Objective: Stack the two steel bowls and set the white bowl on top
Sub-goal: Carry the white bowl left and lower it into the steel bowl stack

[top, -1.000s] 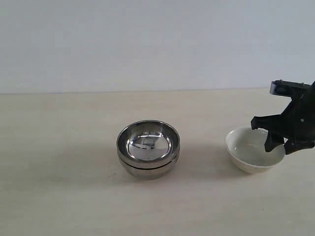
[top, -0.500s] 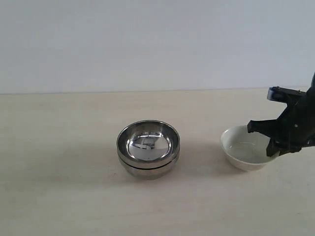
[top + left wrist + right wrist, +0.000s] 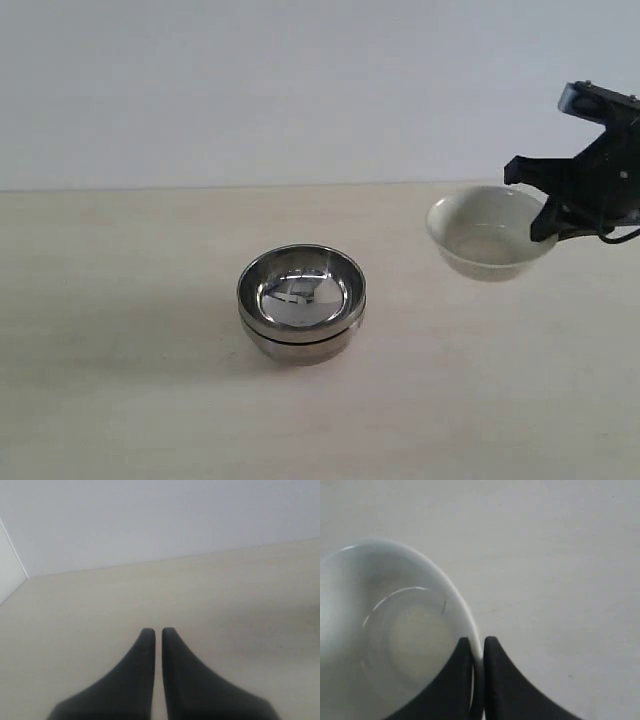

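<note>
On the pale table, the two steel bowls sit nested at centre, one inside the other. The left gripper, out of the exterior view, idles over bare tabletop with its jaws drawn together on nothing. Right of the stack and raised clear of the table, the white bowl hangs from the right gripper. Its jaws are clamped on the rim farthest from the stack, one finger inside and one outside. The bowl looks glossy, rigid and probably breakable, so it may be slippery. The thin rim is the natural hold, though the bowl could tilt. A second ago it rested on the table, farther from the stack.
</note>
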